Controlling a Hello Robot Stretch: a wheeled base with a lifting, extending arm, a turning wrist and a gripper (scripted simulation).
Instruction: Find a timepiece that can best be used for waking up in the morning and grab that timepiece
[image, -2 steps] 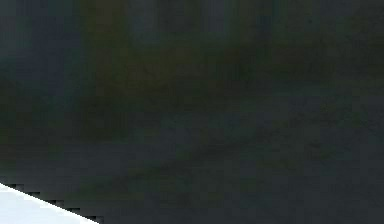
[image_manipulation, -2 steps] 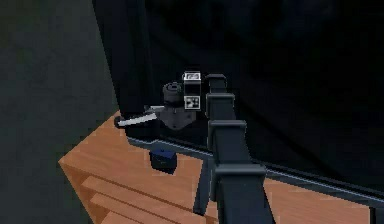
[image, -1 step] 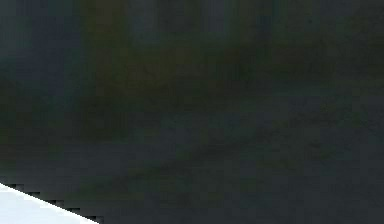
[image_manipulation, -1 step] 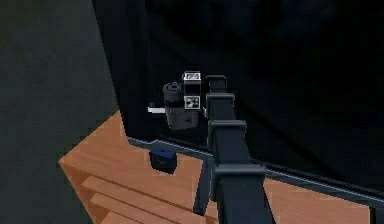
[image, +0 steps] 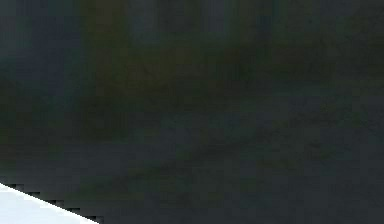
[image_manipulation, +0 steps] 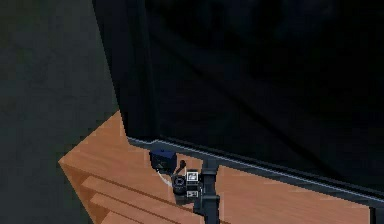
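In the arm side view my arm rises from the bottom edge over a wooden top. Its two white marker squares sit at the far end, and the gripper reaches left of them. A small dark blue boxy thing rests on the wood right at the gripper's far end, by the foot of a big black panel. Its shape is too small to name as a clock. I cannot tell whether the gripper holds anything.
The big black panel stands upright on the wooden top and rises past the picture's upper edge. The wood's edge drops off at the left toward dark floor. The forward view faces a dark surface close up, with a pale patch at bottom left.
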